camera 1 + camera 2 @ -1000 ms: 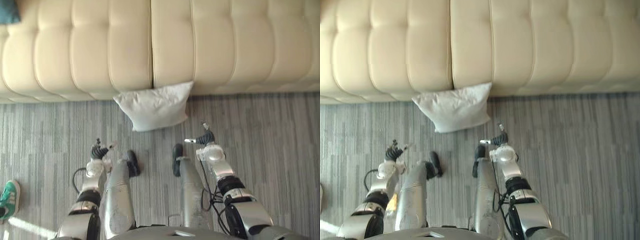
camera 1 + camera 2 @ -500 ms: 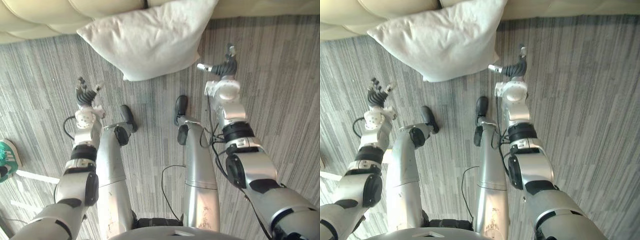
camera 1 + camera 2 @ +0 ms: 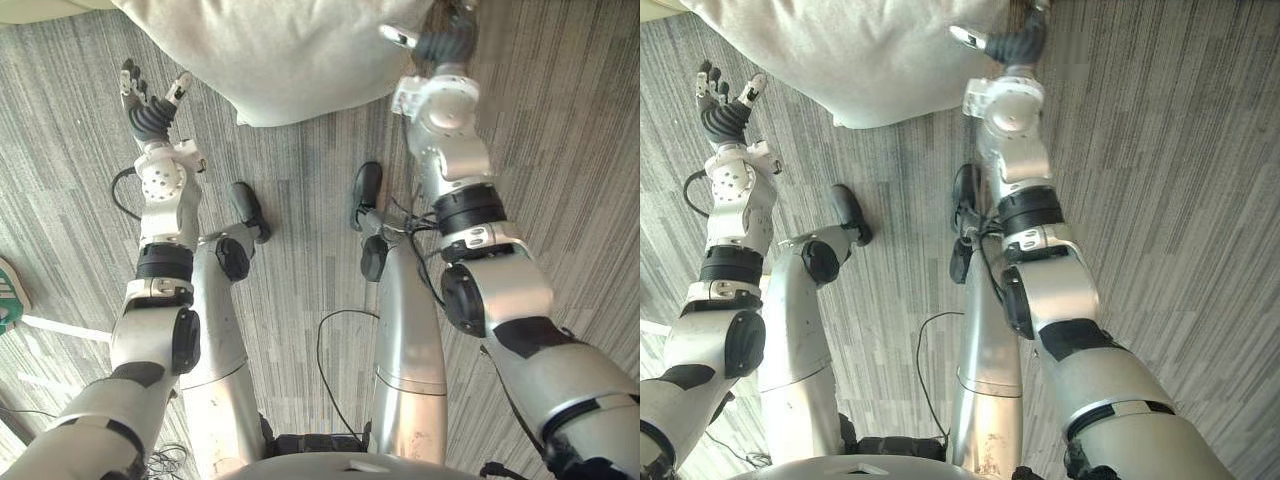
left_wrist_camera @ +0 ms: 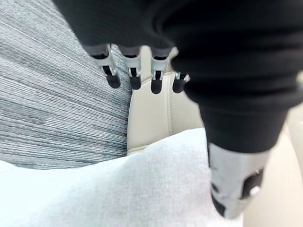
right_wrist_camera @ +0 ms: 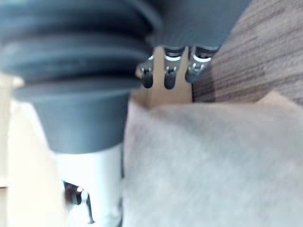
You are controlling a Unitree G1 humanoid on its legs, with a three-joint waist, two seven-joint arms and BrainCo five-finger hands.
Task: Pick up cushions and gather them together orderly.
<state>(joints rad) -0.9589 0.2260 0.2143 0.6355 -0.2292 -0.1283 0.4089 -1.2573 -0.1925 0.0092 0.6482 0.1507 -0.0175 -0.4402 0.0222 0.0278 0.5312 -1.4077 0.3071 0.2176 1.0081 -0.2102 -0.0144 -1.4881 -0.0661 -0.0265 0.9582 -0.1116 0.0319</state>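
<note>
You are looking at the cushion (image 3: 290, 50) lying on the carpet (image 3: 560, 150) at far centre, with the sofa (image 4: 156, 109) standing just behind it. The left hand (image 3: 150, 112) is hovering left of the cushion, apart from it. The right hand (image 3: 440, 42) is sitting at the cushion's right edge. A person's shoe (image 3: 8, 298) is resting at the left edge.

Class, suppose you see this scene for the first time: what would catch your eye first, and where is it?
A big white cushion lies on the grey striped carpet directly ahead of the robot, by the cream sofa. The two open hands flank it: the left hand is apart from it over the carpet, and the right hand is at its right edge.
</note>
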